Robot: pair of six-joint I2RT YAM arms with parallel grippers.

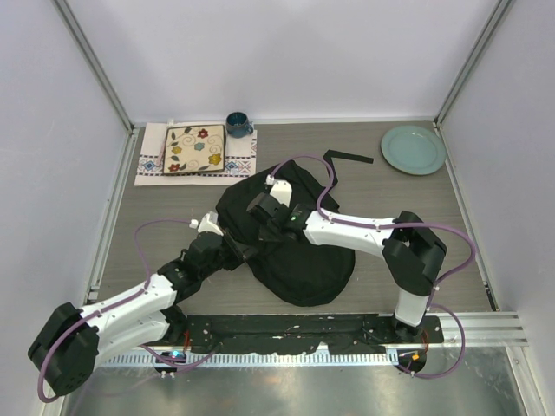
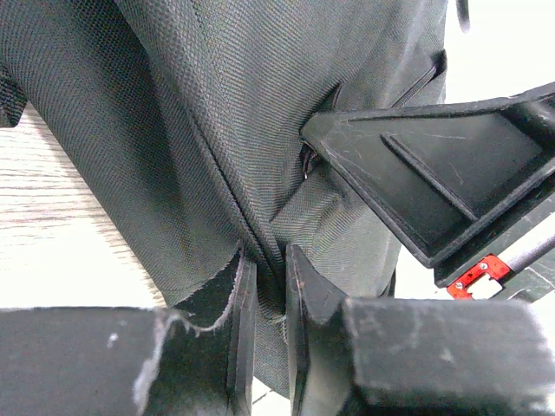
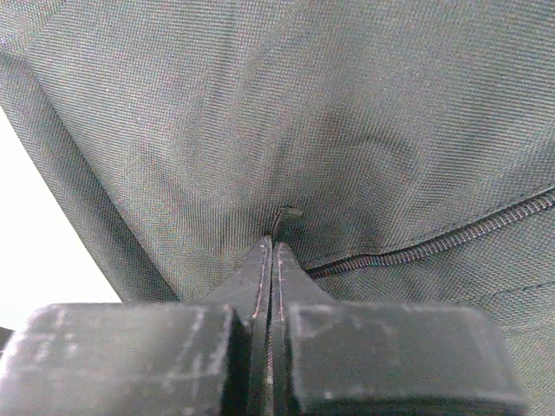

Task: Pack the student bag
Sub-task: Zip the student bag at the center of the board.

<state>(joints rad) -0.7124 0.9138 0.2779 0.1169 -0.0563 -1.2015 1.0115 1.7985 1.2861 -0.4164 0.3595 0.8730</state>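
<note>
Left hand (image 2: 269, 260) around student bag (image 2: 199, 113) fold

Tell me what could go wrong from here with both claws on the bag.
The right claw looks shut on the zip pull, but a tug may move nothing. The left claw pinches only a thin fold of the student bag, which could slip free and let the bag slide.

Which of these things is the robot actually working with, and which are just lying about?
In use: student bag, pinched by the left gripper; right gripper, shut on the zip pull.

Lying about: floral square plate on an embroidered cloth; blue mug; green plate.
</note>
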